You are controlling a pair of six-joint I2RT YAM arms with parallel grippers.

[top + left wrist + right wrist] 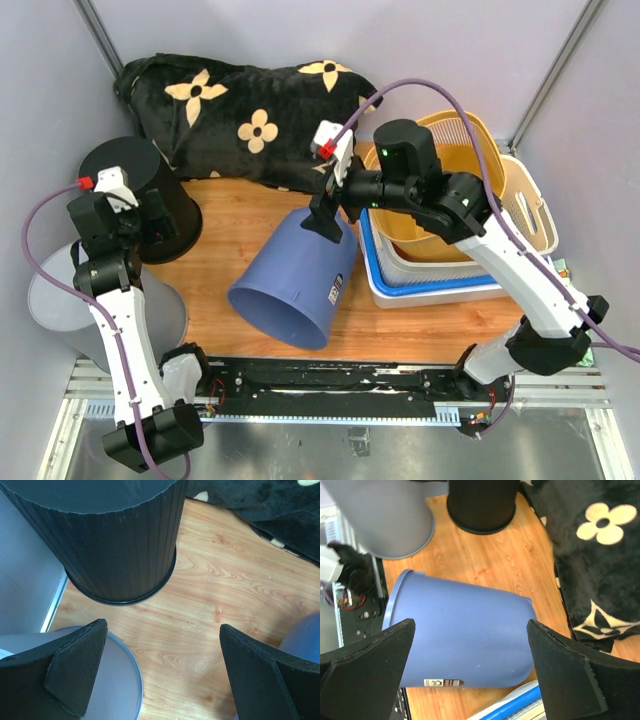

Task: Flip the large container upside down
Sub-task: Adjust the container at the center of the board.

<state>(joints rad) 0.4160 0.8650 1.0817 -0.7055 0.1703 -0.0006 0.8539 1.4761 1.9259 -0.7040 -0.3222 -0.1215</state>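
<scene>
The large blue container [295,285] lies tipped on its side on the wooden table. Its open mouth faces the near left and its base points toward the trays. In the right wrist view the container [465,640] fills the space below my fingers. My right gripper [325,215] [470,635] is open and hovers over the base end, holding nothing. My left gripper [155,220] [162,635] is open and empty above bare table, between the black bin and the grey bin. A blue edge of the container [305,635] shows at the right of the left wrist view.
A black bin [135,175] [110,535] stands upside down at the far left. A grey bin [70,300] [105,680] stands at the near left. A black flowered blanket [250,110] lies at the back. A yellow basket [470,190] sits in stacked blue-rimmed trays [430,290] at the right.
</scene>
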